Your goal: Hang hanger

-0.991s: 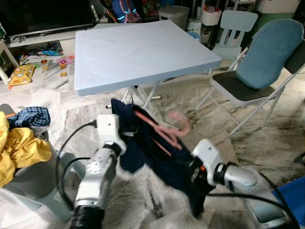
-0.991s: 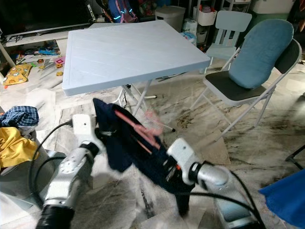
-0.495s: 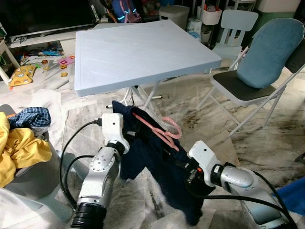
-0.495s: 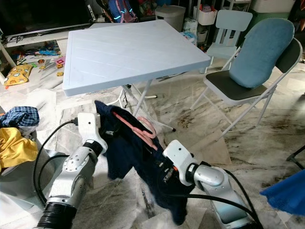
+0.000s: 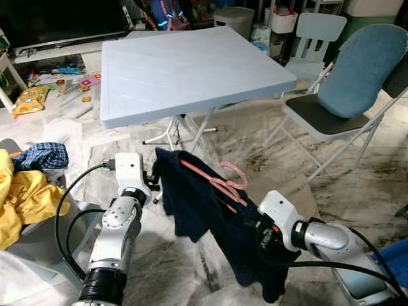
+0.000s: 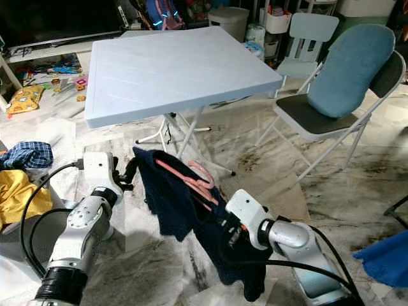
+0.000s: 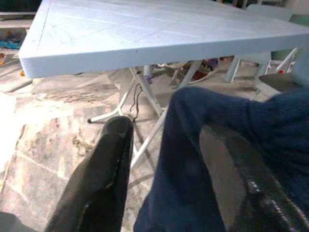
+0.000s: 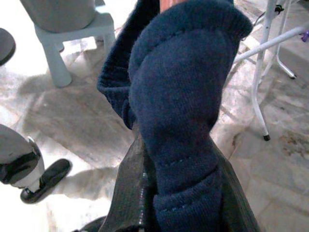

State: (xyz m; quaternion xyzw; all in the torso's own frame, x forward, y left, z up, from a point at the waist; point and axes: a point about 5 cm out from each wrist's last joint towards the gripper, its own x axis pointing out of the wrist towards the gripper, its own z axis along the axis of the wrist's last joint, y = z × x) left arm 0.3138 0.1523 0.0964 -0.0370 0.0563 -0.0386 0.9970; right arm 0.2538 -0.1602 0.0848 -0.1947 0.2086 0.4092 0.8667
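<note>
left eye view: both silver arms are raised in front of the robot, below the near edge of the light blue folding table [image 5: 191,70]. a dark navy garment [image 5: 210,217] is draped over a pink hanger [image 5: 217,182] and hangs between the two arms above the marble floor [image 5: 357,185]. the left arm angles upward from the lower left, its left gripper [image 5: 155,180] at the garment's upper left edge. the right arm reaches in from the lower right, its right gripper [image 5: 258,239] buried in the lower cloth. a folding chair with a blue cushion [image 5: 357,70] stands to the right; yellow and checked clothes [image 5: 29,185] lie on the left.

left wrist view: the two black fingers [image 7: 104,179] stand spread apart, with a fold of the garment lying between them and passing behind the right one.

right wrist view: the fingers are closed tight on a thick roll of the navy garment, which bulges out ahead of them.
</note>
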